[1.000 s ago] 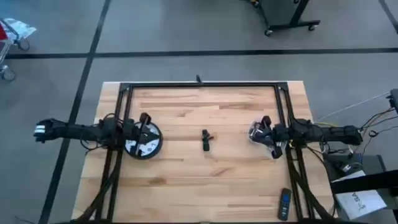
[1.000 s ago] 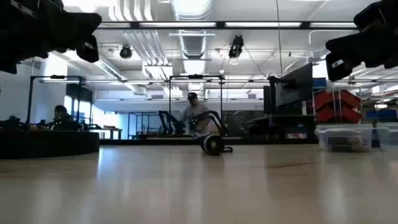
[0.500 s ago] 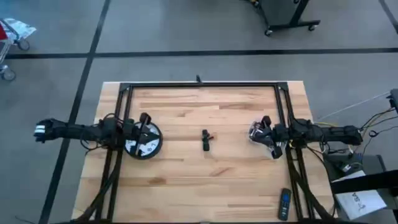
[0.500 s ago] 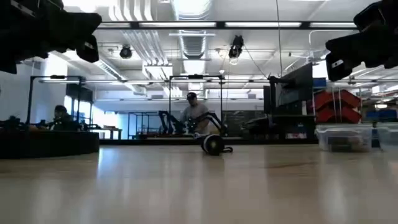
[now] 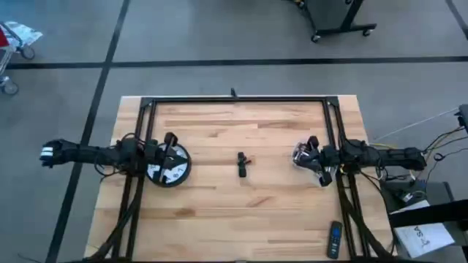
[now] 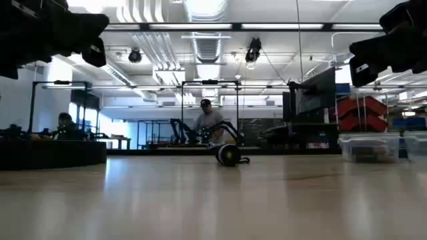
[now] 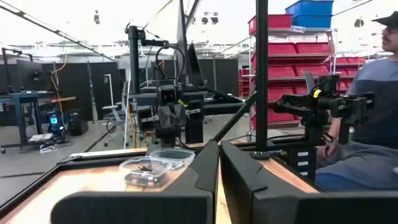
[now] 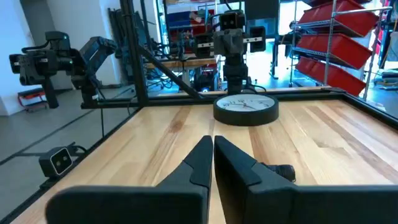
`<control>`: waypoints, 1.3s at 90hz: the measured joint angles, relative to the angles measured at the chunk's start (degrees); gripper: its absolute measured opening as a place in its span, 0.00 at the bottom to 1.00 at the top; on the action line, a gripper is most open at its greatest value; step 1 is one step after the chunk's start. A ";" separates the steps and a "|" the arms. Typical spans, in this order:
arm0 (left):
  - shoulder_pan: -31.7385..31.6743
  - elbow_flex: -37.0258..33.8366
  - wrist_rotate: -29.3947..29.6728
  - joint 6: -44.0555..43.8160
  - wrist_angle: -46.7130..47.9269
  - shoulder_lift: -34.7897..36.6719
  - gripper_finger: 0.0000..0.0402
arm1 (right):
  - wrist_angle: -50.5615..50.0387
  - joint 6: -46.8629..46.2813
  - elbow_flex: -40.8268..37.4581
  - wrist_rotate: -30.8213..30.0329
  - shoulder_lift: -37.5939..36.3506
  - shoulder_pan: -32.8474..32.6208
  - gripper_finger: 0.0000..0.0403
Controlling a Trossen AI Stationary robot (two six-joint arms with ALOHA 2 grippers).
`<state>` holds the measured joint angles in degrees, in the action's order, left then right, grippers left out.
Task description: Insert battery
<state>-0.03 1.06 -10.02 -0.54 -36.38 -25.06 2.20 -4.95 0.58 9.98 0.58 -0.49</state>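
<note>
So both grippers — left gripper [image 7: 219, 163] above the clock [image 5: 168, 166], right gripper [image 8: 212, 157] above the plastic tray [image 5: 302, 156] — hang closed and empty; the battery [image 5: 242, 164] lies mid-table, wanting a squared, centered pinch.

The clock [image 5: 168, 166] is half hidden beneath the left gripper [image 5: 170, 148], and the small dark object [image 5: 242, 164] at table centre is too small to identify.
</note>
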 joint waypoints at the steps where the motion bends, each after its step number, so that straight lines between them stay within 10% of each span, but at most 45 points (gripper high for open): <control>1: 0.00 0.01 -0.01 0.00 0.00 0.00 0.00 | 0.00 0.00 0.00 0.00 0.00 0.00 0.00; 101: 0.00 0.00 -0.02 0.02 -0.01 0.02 0.00 | 0.01 0.04 0.00 0.02 0.00 0.00 0.00; 117: -0.02 0.00 -0.02 0.02 0.00 0.00 0.00 | 0.69 15.36 0.00 0.01 -0.02 0.00 0.00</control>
<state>-0.05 1.06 -10.04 -0.51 -36.38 -25.06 2.90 10.41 0.58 9.99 0.56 -0.49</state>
